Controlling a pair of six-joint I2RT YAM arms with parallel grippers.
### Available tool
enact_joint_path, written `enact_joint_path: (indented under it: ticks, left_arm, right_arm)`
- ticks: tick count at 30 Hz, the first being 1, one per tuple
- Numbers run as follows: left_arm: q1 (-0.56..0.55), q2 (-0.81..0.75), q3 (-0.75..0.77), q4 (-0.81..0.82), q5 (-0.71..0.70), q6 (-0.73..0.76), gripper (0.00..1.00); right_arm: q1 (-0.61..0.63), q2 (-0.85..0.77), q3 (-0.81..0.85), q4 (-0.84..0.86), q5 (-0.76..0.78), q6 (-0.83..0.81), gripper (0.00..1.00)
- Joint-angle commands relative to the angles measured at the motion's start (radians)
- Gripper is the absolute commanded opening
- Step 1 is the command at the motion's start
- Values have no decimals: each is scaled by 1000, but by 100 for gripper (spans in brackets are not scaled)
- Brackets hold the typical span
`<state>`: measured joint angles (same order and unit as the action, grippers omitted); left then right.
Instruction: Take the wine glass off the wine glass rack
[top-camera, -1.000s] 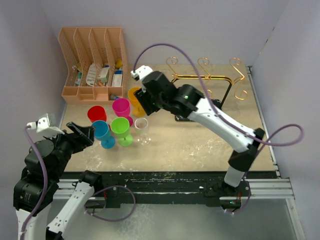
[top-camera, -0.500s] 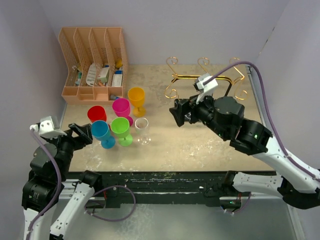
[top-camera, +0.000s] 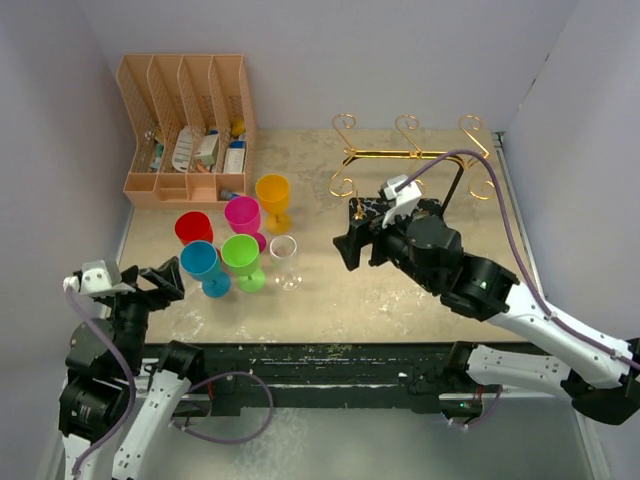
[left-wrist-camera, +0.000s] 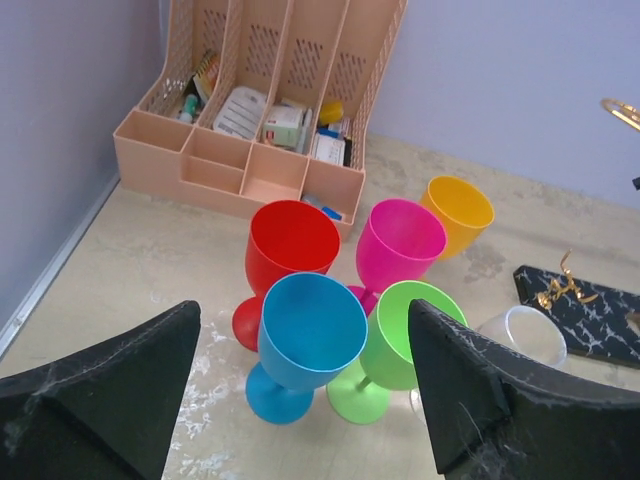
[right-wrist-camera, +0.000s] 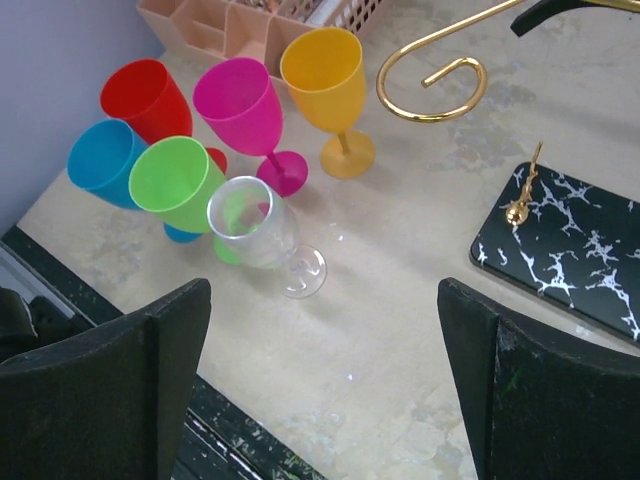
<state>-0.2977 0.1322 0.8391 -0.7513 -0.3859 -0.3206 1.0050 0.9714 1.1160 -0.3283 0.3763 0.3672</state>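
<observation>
The gold wire wine glass rack (top-camera: 400, 154) with curly hooks stands at the back right of the beige table (top-camera: 400, 300). Six wine glasses stand on the table left of the rack, not touching it: orange glass (top-camera: 272, 190), pink glass (top-camera: 241, 213), red glass (top-camera: 193, 227), blue glass (top-camera: 200, 262), green glass (top-camera: 240, 252) and clear glass (top-camera: 284, 250). The left gripper (left-wrist-camera: 300, 310), near the blue glass, and the right gripper (right-wrist-camera: 325, 290), between the glasses and the rack, both gape wide and hold nothing.

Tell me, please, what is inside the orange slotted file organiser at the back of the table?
The orange file organiser holds small packets and boxes, mostly white, plus a yellow item. Its slotted dividers hide whatever lies deeper, and the labels are too small to read.
</observation>
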Motion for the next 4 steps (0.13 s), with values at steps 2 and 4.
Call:
enact_joint_path:
  ticks: [2,4]
  left_arm:
    - [-3,-112,-45,85,-43,21,90]
    - [-4,-126,-47,82,-33,19,90]
  right_arm:
    - [0,-120,-78,173,29,9,96]
    - [0,-147,-99,184,33,4,99]
